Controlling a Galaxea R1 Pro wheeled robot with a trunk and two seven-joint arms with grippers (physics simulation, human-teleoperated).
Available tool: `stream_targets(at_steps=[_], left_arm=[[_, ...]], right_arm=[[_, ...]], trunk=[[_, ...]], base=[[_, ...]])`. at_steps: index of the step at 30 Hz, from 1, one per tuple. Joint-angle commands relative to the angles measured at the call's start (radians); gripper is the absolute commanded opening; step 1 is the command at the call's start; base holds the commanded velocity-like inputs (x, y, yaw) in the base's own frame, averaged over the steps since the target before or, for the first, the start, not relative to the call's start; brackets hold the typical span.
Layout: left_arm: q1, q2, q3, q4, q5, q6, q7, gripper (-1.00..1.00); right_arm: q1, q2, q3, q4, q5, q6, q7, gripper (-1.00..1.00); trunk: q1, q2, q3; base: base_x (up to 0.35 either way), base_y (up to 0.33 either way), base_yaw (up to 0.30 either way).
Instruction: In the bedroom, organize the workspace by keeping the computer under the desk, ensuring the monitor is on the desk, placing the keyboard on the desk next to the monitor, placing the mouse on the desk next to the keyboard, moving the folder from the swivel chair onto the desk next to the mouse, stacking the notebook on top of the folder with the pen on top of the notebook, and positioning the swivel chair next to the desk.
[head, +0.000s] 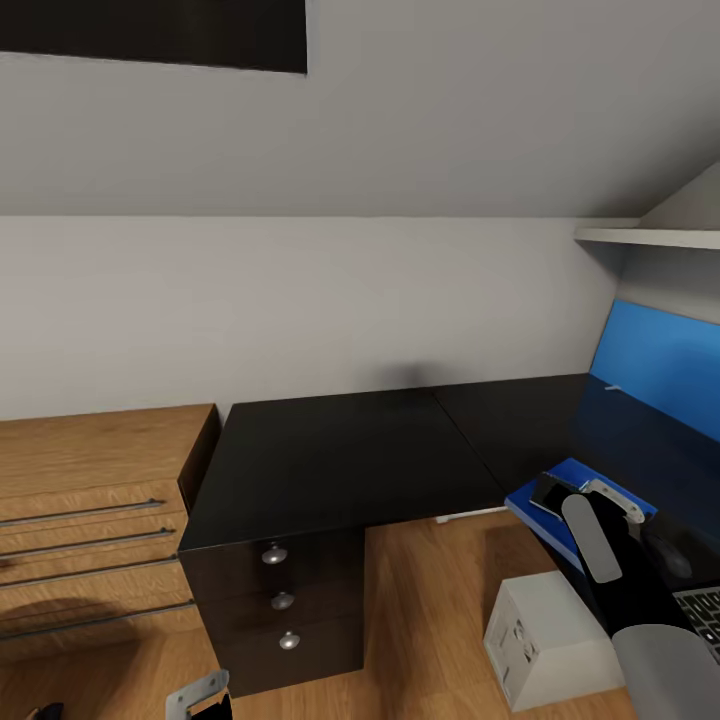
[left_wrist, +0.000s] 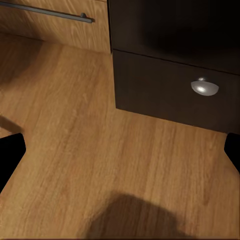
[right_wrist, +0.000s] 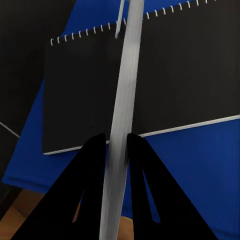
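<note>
The right claw (right_wrist: 117, 145) is pinched on the pen (right_wrist: 122, 125), its two black fingers (right_wrist: 90, 165) pressed against either side of the thin pale shaft. In the right wrist view the pen runs straight out past the fingertips and crosses over the notebook (right_wrist: 170, 75), a dark cover with a white coil binding along its far edge and a white page edge on the near side. The notebook lies flat on the blue folder (right_wrist: 190, 170), whose bright surface shows on both sides of it and toward the claw. Whether the pen tip touches the notebook cannot be told.

In the head view the folder (head: 535, 500) sits at the near edge of the black counter (head: 340, 450), with the notebook (head: 553, 493) on it and the right arm reaching over both. Just beside the folder, a corner of the keyboard (head: 705, 610) shows. The computer (head: 545, 640) stands on the wood floor (head: 425, 620) below the folder.

The left claw (left_wrist: 120, 145) hangs low over the floor (left_wrist: 100, 150) near the counter's black drawers (left_wrist: 170, 90), its fingers spread wide with nothing between them.
</note>
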Motion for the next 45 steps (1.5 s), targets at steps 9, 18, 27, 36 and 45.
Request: stream_targets(at_steps=[9, 18, 27, 36, 45], left_arm=[[0.000, 0.002, -0.003, 0.051, 0.001, 0.004, 0.007, 1.00], [0.000, 0.001, -0.004, 0.057, -0.001, 0.004, 0.007, 1.00], [0.000, 0.000, -0.005, 0.057, -0.001, 0.004, 0.007, 1.00], [0.000, 0.001, -0.005, 0.059, -0.001, 0.004, 0.007, 1.00], [0.000, 0.001, -0.004, 0.059, 0.000, 0.004, 0.007, 1.00]], right_arm=[[-0.001, 0.000, 0.000, -0.001, -0.006, 0.003, -0.005, -1.00], [-0.005, -0.002, 0.001, 0.087, 0.019, 0.002, -0.004, -1.00], [-0.005, -0.002, 0.000, 0.105, 0.039, -0.001, -0.004, -1.00], [-0.005, -0.002, 0.000, 0.104, 0.040, -0.001, -0.004, -1.00], [-0.005, -0.002, 0.000, 0.104, 0.040, -0.001, -0.004, -1.00]], trunk=[[0.000, -0.001, -0.001], [0.000, -0.001, -0.001], [0.000, -0.001, -0.001], [0.000, -0.001, -0.001], [0.000, -0.001, -0.001]], base=[[0.060, 0.000, 0.000], [0.040, 0.000, 0.000], [0.019, 0.000, 0.000], [0.084, 0.000, 0.000], [0.020, 0.000, 0.000]])
